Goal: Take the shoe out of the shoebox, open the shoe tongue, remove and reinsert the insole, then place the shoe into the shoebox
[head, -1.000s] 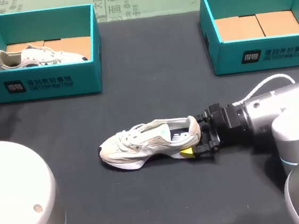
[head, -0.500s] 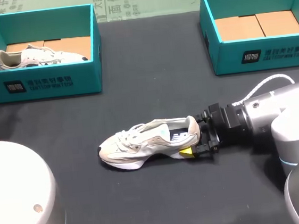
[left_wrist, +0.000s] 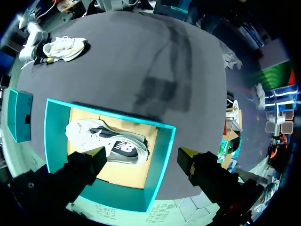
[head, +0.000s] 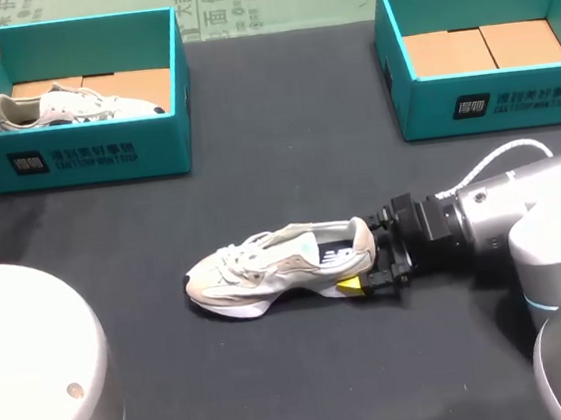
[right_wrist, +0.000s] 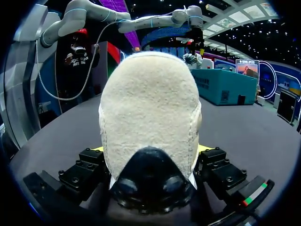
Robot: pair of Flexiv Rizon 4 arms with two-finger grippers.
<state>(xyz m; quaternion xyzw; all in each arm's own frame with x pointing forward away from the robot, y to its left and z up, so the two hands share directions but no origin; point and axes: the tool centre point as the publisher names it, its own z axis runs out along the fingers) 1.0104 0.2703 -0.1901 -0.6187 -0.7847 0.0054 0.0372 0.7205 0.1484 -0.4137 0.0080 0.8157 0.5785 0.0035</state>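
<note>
On the dark table (head: pixel 286 169), the shoe (head: pixel 266 267) is clasped at its heel by the right gripper (head: pixel 362 258); the left gripper (left_wrist: pixel 143 154) is held spread above a box (left_wrist: pixel 162 155).

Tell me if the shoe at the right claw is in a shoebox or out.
Out. The shoe stands on its sole on the table, heel in the right claw; the right shoebox holds no shoe.

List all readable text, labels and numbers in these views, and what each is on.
Left box, front wall: white logo square and a line of print, too small to read.
Right box, front wall: same kind of print, too small to read.
Shoe on the table: a side mark, blurred.
Boxed shoe: a side mark, not legible as words.
No numbers or signs readable.
</note>
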